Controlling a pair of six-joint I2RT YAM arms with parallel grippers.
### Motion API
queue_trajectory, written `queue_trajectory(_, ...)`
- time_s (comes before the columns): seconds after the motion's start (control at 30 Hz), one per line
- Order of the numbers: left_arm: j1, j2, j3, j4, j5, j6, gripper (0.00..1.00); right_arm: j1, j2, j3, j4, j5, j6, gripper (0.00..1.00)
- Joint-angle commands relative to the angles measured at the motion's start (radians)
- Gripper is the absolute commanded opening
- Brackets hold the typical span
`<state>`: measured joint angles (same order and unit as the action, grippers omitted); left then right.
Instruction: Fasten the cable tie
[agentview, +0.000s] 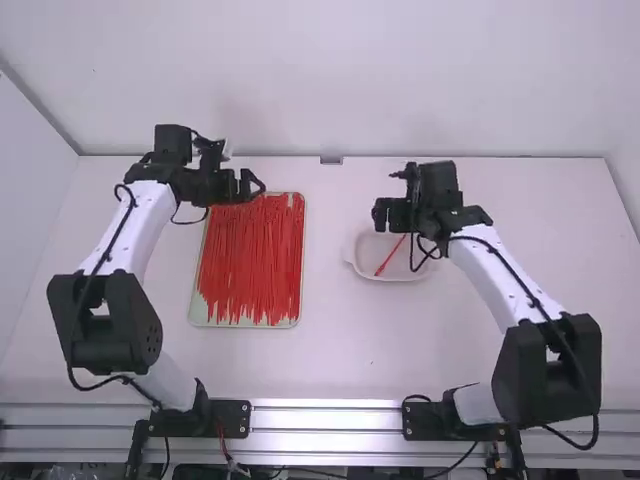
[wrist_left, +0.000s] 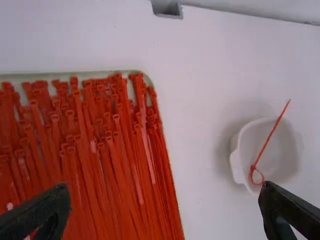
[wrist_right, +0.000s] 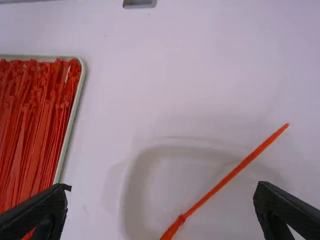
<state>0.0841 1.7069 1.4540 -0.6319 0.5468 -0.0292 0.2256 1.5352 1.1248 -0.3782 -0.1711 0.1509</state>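
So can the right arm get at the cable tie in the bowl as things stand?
Probably yes. The right gripper hangs open right over the bowl, and the cable tie lies alone in it, with nothing covering it.

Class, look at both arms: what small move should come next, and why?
Probably lower the left gripper onto the loose ties in the tray and pinch one: it hangs open over their far end, and the tie in the bowl is already looped.
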Motion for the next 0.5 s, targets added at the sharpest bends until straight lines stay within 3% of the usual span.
queue_trajectory(0.0, -0.008, -0.042, 0.021, -0.012, -0.066, 0.004, 0.99, 0.005, -0.032, 0.034, -0.021, 0.024, 0.002, 1.00)
queue_trajectory(0.27, -0.064, -0.056, 0.021, -0.020, -0.251, -0.004, 0.99, 0.002, -0.047, 0.033, -0.077, 0.048, 0.002, 1.00)
queue_trajectory(0.47, -0.084, -0.056, 0.021, -0.015, -0.275, -0.004, 0.99, 0.011, -0.047, 0.034, -0.079, 0.049, 0.002, 0.99)
